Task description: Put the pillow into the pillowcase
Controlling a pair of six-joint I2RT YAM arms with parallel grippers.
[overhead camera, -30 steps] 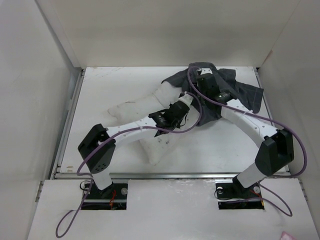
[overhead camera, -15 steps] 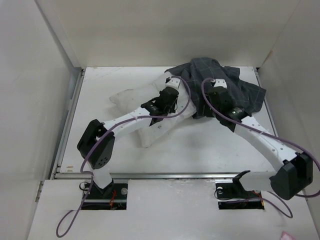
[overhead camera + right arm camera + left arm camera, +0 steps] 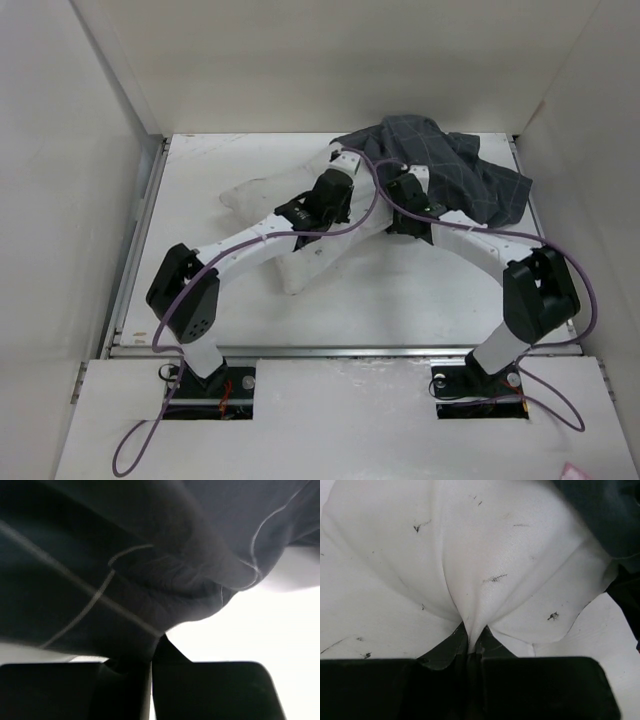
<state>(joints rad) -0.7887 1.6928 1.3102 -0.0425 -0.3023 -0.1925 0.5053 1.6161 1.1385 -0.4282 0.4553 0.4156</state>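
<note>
The white pillow (image 3: 262, 200) lies slantwise at mid table, its far end against the dark grid-lined pillowcase (image 3: 455, 175), which is bunched at the back right. My left gripper (image 3: 349, 161) is at the case's left edge, shut on a pinch of the pillow (image 3: 485, 555). In the left wrist view the left gripper (image 3: 474, 641) has white cloth puckered between its jaws, and the pillowcase (image 3: 605, 515) shows at the upper right. My right gripper (image 3: 399, 188) sits under the case's near edge. In the right wrist view the right gripper (image 3: 156, 649) is shut on the pillowcase (image 3: 125, 555).
White walls enclose the table (image 3: 430, 290) on the left, back and right. Purple cables (image 3: 372, 190) loop over both arms near the cloth. The right elbow (image 3: 540, 290) stands high at the front right.
The left arm pushed the pillow toward the back, up against the pillowcase. The right gripper came lower, moved toward the front and shut on the cloth; its elbow swung.
</note>
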